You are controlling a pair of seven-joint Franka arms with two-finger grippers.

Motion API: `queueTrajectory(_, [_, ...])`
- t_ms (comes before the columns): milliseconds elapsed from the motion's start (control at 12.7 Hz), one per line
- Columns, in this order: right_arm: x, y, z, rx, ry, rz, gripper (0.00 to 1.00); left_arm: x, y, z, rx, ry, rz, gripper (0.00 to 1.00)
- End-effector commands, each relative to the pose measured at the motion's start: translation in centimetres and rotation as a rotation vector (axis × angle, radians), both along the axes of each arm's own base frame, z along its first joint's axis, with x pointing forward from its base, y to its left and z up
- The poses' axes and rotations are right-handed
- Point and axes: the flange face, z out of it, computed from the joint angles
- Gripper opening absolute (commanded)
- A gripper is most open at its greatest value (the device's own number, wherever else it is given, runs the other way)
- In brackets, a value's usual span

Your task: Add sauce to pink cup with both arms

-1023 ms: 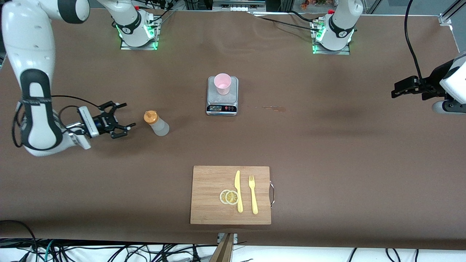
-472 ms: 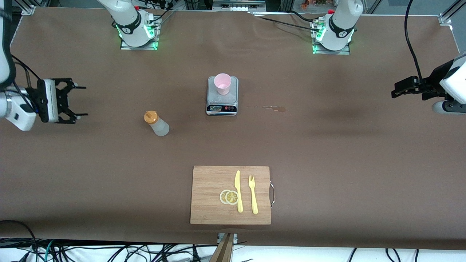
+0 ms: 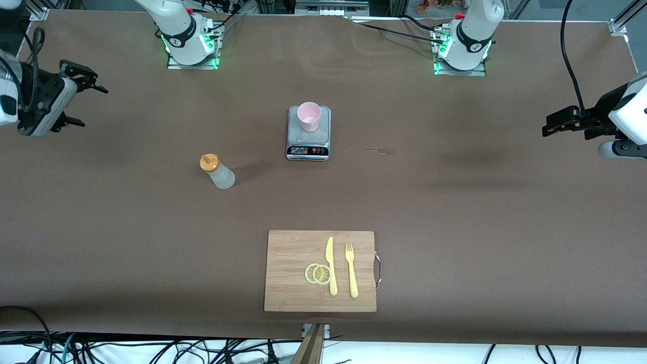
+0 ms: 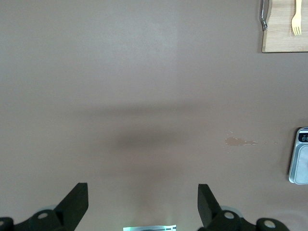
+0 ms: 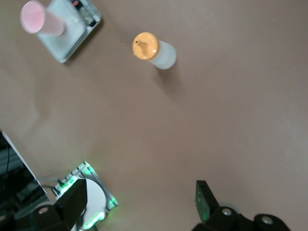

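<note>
The sauce bottle (image 3: 217, 172), whitish with an orange cap, stands upright on the brown table; the right wrist view shows this sauce bottle (image 5: 155, 50) from above. The pink cup (image 3: 309, 116) sits on a small grey scale (image 3: 308, 147), farther from the front camera than the bottle; the pink cup (image 5: 33, 18) shows in the right wrist view too. My right gripper (image 3: 87, 103) hangs open and empty over the right arm's end of the table, well apart from the bottle. My left gripper (image 3: 548, 127) waits open over the left arm's end, above bare table (image 4: 144, 96).
A wooden cutting board (image 3: 290, 253) near the front edge carries a yellow knife (image 3: 331, 265), a yellow fork (image 3: 351, 270) and two lemon slices (image 3: 318, 274). A small stain (image 3: 379, 149) marks the cloth beside the scale. The arm bases (image 3: 189, 38) stand at the table's back edge.
My right gripper has drawn away from beside the sauce bottle toward the right arm's end of the table, staying open. The bottle, the cup and the left arm have not moved.
</note>
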Motion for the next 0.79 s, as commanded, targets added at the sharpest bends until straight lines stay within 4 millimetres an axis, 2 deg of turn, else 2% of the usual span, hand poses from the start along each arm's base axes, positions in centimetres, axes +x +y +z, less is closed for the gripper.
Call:
queueTrajectory(0, [-2.2,2.0,2.7,-0.128,-0.036,-0.228,1.00,0.5,-0.2,0.7,0.009,-0.008,-0.022,1.00])
queueTrajectory(157, [-3.2,3.6,4.1,-0.166,-0.051,-0.342,1.00,0.9,-0.3,0.9,0.012,-0.014,-0.023,1.00])
queueTrajectory(236, [-3.3,3.6,4.5,-0.167,-0.069,-0.356,1.00,0.9,-0.3,0.9,0.012,-0.014,-0.023,1.00])
queueTrajectory(393, [-2.3,2.5,4.8,-0.194,-0.155,-0.365,1.00,0.9,-0.3,0.9,0.012,-0.012,-0.023,1.00])
queueTrajectory(551, [-2.4,2.4,4.9,-0.194,-0.158,-0.393,1.00,0.9,-0.5,0.9,0.012,-0.012,-0.026,1.00])
queueTrajectory(708, [-3.0,2.9,5.1,-0.226,-0.124,-0.577,1.00,0.9,-0.4,0.9,0.014,-0.011,-0.026,1.00])
